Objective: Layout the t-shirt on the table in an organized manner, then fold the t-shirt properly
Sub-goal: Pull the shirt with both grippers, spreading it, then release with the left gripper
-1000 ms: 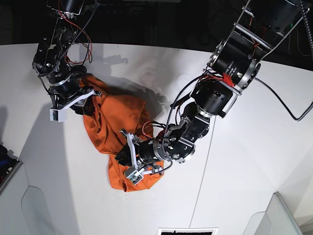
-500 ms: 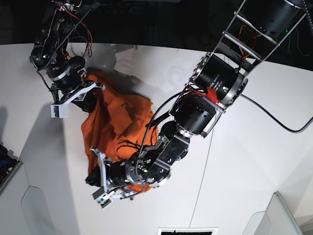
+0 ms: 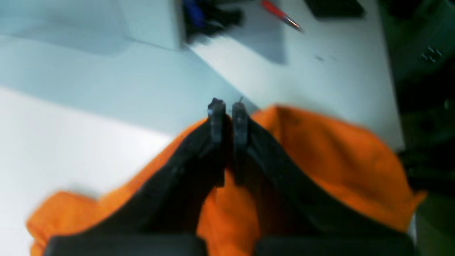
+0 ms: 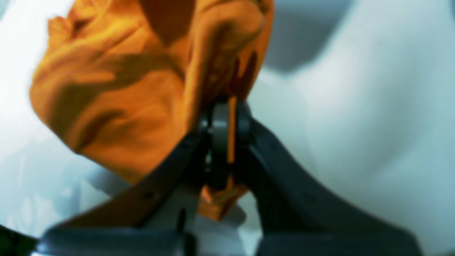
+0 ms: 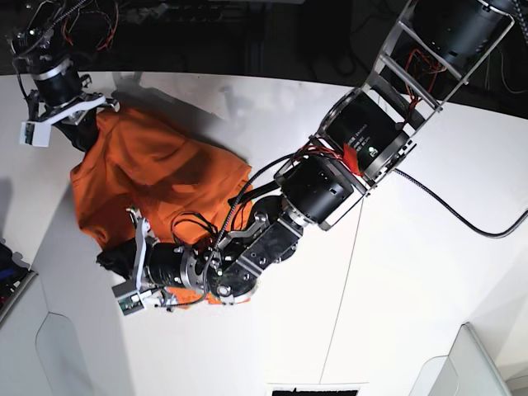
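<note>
Base view, both end effectors (left point(image 5: 111, 257), right point(image 5: 78, 124)) clamped on t-shirt point(image 5: 157, 173), table point(image 5: 412, 272), left arm overhanging.

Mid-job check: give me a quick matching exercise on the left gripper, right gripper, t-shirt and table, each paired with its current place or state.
Things:
1. left gripper
2. right gripper
3. t-shirt
4. table

States:
A. white, with a thin dark seam
B. orange, bunched, stretched between both arms
C. jaws shut on an orange fold, base view's upper left
D. jaws shut at the shirt's edge, base view's lower left

Pairs: 1-D, 2-C, 3-B, 4-A
</note>
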`<act>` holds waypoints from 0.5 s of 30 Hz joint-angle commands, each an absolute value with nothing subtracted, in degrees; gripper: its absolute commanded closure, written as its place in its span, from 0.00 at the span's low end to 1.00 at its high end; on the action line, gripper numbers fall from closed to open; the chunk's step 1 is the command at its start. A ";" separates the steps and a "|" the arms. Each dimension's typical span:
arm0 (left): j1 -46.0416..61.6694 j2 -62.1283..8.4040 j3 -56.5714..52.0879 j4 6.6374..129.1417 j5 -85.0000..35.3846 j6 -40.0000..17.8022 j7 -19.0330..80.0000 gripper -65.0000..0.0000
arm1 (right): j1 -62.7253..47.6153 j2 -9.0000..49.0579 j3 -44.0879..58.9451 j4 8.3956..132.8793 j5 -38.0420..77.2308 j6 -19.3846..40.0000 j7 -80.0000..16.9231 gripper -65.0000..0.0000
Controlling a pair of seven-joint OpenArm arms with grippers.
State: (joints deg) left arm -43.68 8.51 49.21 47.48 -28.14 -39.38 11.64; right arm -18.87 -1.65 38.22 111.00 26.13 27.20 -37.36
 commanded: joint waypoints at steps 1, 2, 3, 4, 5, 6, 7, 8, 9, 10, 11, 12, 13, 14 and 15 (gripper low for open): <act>-44.84 9.00 50.04 48.42 -29.69 -40.00 10.28 1.00 | -19.20 -1.30 40.01 112.31 27.51 27.20 -36.05 1.00; -44.14 9.00 50.96 48.42 -29.91 -40.00 10.28 1.00 | -19.68 -1.28 41.52 112.31 27.49 27.20 -36.10 1.00; -43.38 9.00 51.64 48.42 -30.20 -40.00 10.28 1.00 | -20.10 -1.28 42.94 112.29 27.49 27.20 -36.12 1.00; -42.68 9.00 51.94 48.42 -30.26 -40.00 10.28 0.91 | -20.43 -1.28 44.14 112.29 27.55 27.20 -36.12 1.00; -42.11 9.00 51.96 48.42 -30.26 -40.00 10.31 0.78 | -20.69 -1.26 45.08 112.29 27.99 27.22 -36.16 1.00; -41.65 9.00 51.94 48.42 -30.28 -40.00 10.31 0.64 | -20.71 -1.26 45.87 112.29 28.62 27.22 -36.40 1.00; -41.30 9.00 51.94 48.42 -30.26 -40.00 10.35 0.51 | -20.69 -1.26 46.52 112.29 29.45 27.20 -36.73 1.00; -40.99 9.00 51.94 48.42 -30.26 -40.00 10.37 0.42 | -20.67 -1.23 46.96 112.29 30.41 27.20 -36.69 0.86; -40.88 9.00 51.94 48.42 -30.26 -40.00 10.61 0.38 | -20.62 -1.08 47.31 112.29 31.40 27.20 -36.67 0.73; -40.91 9.00 51.94 48.42 -30.26 -40.00 11.25 0.38 | -20.51 -0.78 47.42 112.31 32.36 27.24 -36.64 0.63; -40.97 9.00 51.66 48.45 -30.24 -40.00 12.34 0.38 | -20.25 -0.54 47.57 112.31 32.82 27.27 -36.56 0.56; -41.08 9.00 50.87 48.49 -30.24 -40.00 13.63 0.38 | -19.68 -0.32 47.70 112.36 33.23 27.29 -36.53 0.54; -41.15 9.00 49.65 48.53 -30.26 -40.00 15.09 0.38 | -18.96 -0.10 47.83 112.42 33.56 27.27 -36.53 0.54; -41.12 9.00 48.01 48.90 -30.41 -40.00 16.40 0.38 | -18.13 0.01 47.99 112.49 33.69 27.27 -36.51 0.54; -41.08 9.00 46.19 49.47 -30.98 -40.00 17.76 0.38 | -17.10 0.01 48.10 112.62 33.65 27.27 -36.49 0.54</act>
State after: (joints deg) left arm -38.89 8.34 46.46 48.10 -29.58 -39.48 19.53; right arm -17.43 -0.62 47.86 111.35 32.36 27.05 -37.78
